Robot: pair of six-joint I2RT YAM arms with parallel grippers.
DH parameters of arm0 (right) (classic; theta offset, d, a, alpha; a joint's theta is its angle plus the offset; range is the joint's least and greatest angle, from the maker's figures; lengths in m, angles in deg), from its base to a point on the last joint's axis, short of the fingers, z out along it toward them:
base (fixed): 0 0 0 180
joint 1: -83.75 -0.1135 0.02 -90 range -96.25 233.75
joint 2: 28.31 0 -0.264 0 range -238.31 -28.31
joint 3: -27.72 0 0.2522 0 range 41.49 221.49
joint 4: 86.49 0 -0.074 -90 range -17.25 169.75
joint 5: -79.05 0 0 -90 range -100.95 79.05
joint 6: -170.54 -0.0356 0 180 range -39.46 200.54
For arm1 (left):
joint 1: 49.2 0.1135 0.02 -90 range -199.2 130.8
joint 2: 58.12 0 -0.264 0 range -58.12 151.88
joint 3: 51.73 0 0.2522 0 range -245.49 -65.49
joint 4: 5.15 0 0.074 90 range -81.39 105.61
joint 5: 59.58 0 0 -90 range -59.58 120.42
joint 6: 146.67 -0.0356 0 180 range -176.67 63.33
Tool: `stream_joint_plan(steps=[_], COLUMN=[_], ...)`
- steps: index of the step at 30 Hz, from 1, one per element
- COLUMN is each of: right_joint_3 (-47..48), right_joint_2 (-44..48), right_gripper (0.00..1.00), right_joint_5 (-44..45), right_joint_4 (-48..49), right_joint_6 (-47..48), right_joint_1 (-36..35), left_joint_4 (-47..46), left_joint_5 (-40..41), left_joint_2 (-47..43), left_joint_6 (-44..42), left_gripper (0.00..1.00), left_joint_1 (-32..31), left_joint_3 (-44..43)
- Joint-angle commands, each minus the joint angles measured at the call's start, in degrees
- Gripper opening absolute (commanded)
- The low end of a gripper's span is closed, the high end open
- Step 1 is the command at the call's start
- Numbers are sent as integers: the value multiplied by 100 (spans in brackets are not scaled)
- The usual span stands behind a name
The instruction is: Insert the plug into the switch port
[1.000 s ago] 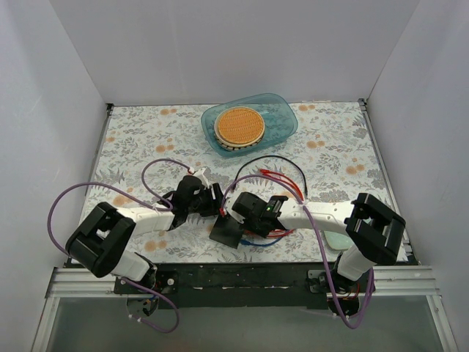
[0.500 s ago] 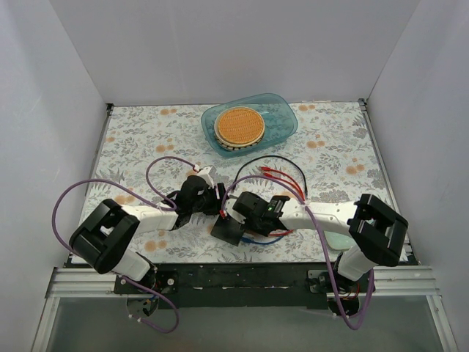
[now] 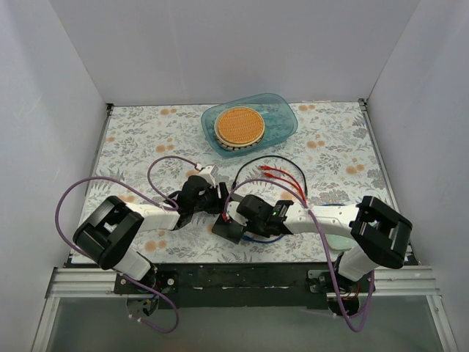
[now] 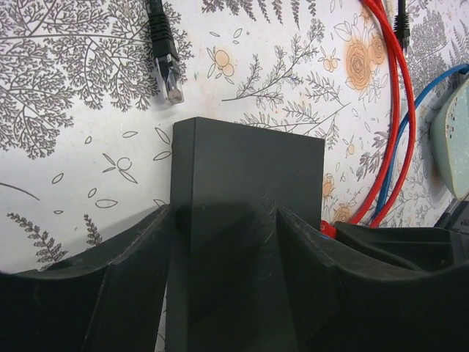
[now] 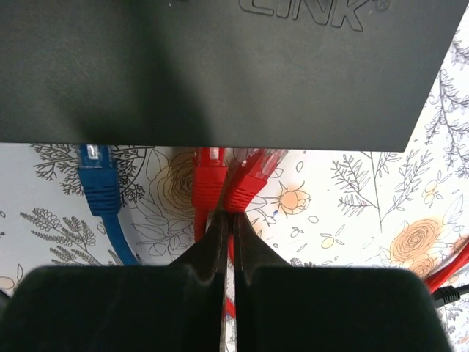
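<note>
The switch (image 3: 228, 229), a flat matte black box, lies near the table's front edge. My left gripper (image 3: 214, 201) is partly open at the switch's edge, with one finger on each side of it. My right gripper (image 3: 242, 213) is shut on a red cable just behind its red plug (image 5: 253, 176). The plug is tilted, and its clear tip touches the switch's port edge (image 5: 220, 136). A second red plug (image 5: 210, 176) and a blue plug (image 5: 95, 176) sit along that same edge. The ports themselves are hidden.
A loose black plug (image 4: 167, 70) lies on the floral cloth beyond the switch. Red cables (image 4: 396, 110) and a blue cable (image 4: 432, 81) run to the right. A pale green pad (image 3: 338, 239) sits front right. A teal dish (image 3: 282, 117) holding an orange disc stands at the back.
My left gripper has moved right, closer around the switch. My right gripper has barely moved, keeping the red plug at the switch's edge. The cables have shifted.
</note>
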Motion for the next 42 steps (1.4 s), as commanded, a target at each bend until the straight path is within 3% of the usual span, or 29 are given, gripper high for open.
stream_joint_plan(steps=[1, 11, 19, 30, 42], right_joint_3=[153, 338, 523, 479, 426], right_joint_2=[266, 363, 232, 407, 434], right_gripper=[1, 1, 1, 1, 1], right_joint_5=[-40, -277, -523, -357, -374], right_joint_4=[2864, 2724, 2082, 1801, 1678], right_joint_6=[255, 544, 712, 1072, 1195], right_joint_1=[-40, -40, -40, -31, -31], left_joint_4=[-591, -460, 190, 129, -161], left_joint_5=[-1546, -1450, -651, -342, -825], left_joint_2=[49, 58, -48, -74, -276], left_joint_6=[227, -54, -353, -502, -546], left_gripper=[53, 53, 53, 54, 55], left_joint_1=[-504, -601, -601, -584, 84], left_joint_3=[-40, -93, -251, -172, 83])
